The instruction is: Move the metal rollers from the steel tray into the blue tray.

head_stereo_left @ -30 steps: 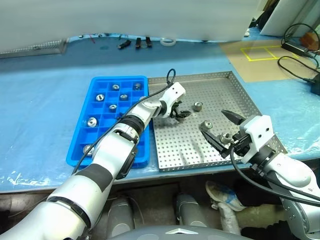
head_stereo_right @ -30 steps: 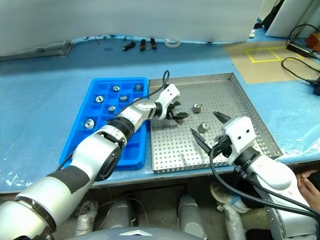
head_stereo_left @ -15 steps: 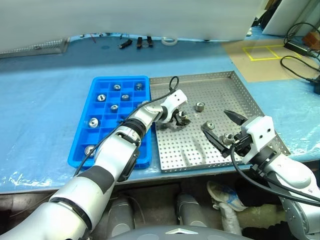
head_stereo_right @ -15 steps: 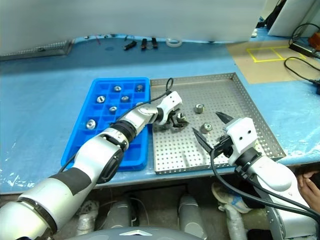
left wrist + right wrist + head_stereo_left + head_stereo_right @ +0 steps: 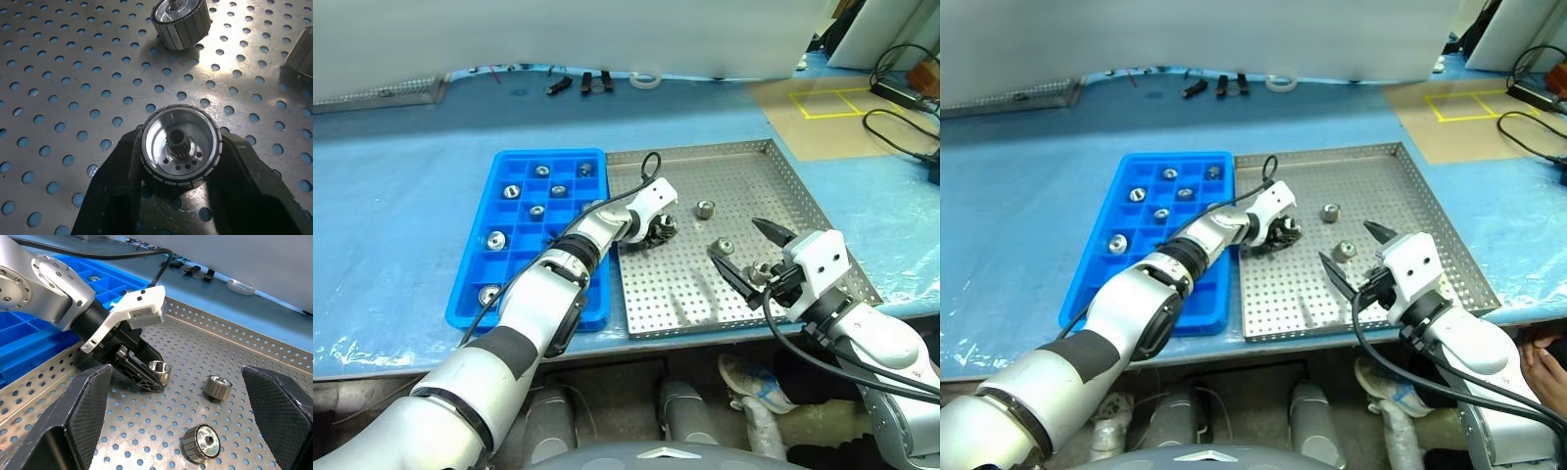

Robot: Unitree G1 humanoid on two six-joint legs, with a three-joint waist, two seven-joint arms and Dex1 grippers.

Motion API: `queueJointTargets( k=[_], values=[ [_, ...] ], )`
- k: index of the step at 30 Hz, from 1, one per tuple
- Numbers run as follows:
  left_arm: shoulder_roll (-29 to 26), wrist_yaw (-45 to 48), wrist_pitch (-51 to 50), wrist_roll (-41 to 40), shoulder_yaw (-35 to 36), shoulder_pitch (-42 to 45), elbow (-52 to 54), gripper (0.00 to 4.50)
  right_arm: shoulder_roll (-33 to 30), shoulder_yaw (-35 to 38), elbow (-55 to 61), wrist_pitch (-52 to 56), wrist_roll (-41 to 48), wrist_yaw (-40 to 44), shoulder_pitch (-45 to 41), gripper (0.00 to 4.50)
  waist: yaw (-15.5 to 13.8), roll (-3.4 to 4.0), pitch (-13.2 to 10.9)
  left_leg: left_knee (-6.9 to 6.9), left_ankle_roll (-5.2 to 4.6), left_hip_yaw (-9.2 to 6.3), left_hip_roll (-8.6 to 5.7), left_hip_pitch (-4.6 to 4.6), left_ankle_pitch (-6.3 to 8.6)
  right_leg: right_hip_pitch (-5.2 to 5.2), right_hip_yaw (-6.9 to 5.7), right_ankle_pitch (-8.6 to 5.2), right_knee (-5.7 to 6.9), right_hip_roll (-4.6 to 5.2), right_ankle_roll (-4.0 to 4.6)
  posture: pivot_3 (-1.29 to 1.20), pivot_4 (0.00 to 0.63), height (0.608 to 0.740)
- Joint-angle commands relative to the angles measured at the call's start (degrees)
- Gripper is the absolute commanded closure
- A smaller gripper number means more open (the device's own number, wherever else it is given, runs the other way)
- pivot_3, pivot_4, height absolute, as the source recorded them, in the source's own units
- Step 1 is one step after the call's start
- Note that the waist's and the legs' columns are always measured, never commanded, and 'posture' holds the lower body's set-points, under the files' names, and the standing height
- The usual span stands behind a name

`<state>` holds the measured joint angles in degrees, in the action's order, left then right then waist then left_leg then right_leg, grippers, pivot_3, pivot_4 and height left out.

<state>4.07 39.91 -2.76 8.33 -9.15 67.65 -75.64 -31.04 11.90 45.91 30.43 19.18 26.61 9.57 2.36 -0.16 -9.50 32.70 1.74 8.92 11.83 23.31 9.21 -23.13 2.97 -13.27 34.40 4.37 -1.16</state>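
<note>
The steel tray [image 5: 705, 150] lies on the table to the right of the blue tray [image 5: 524, 286]. My left gripper [image 5: 660, 231] reaches low over the steel tray's left part and is closing on a metal roller [image 5: 180, 147], which sits between both black fingers [image 5: 117, 181] with its open face up, on the perforated floor. Three more rollers [image 5: 706, 208] [image 5: 721, 245] lie loose to its right. Several rollers [image 5: 495, 238] sit in compartments of the blue tray. My right gripper [image 5: 736, 240] hovers open over the tray's near right part, its fingers [image 5: 88, 406] spread wide.
A white tape ring [image 5: 644, 79] and small black tools [image 5: 578, 85] lie at the table's far edge. Cables [image 5: 901, 108] and a yellow taped square [image 5: 822, 101] are at the far right. Blue sheeting covers the table around both trays.
My left gripper, open around the roller half a second ago, is closing on it. The right arm has stayed still.
</note>
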Motion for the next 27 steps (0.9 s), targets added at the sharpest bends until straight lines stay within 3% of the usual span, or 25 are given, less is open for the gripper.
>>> queueJointTargets(
  k=[1,14,21,27],
  values=[
    [-0.5,2.3,0.1,0.3,0.3,-0.5,0.4,2.71,-0.3,-0.3,0.9,-1.1,0.1,0.0,-1.0,0.0,0.0,0.0,0.0,0.0,0.0,0.0,0.0,0.0,0.0,0.0,0.0,0.0,0.0,0.0,0.0,-0.51,0.15,0.74],
    [-8.1,22.8,2.6,-8.2,6.3,-2.7,10.9,2.71,-2.2,-1.1,-0.9,1.4,6.1,4.8,-6.8,0.0,-0.2,-0.03,0.0,-0.32,0.05,0.06,0.01,0.0,-0.04,-0.09,-0.01,0.01,-0.13,0.01,0.01,-0.37,0.15,0.74],
    [-17.9,28.6,-8.3,-14.2,7.0,-14.7,38.9,2.71,-4.5,-6.0,-7.4,1.7,9.1,11.6,-16.3,0.0,-1.4,0.02,-0.1,-0.55,0.18,0.06,0.08,-0.13,-0.12,-0.1,-0.06,0.0,-0.05,0.02,0.05,-0.17,0.15,0.74],
    [-25.7,22.9,-18.1,-18.5,10.1,-29.7,64.0,2.71,-3.8,-12.3,-17.6,-1.7,8.6,19.4,-26.5,0.0,-4.8,0.05,-0.1,-0.59,0.2,0.03,0.12,-0.01,-0.12,-0.12,-0.39,-0.08,0.09,0.14,0.2,0.05,0.15,0.74]
  ],
)
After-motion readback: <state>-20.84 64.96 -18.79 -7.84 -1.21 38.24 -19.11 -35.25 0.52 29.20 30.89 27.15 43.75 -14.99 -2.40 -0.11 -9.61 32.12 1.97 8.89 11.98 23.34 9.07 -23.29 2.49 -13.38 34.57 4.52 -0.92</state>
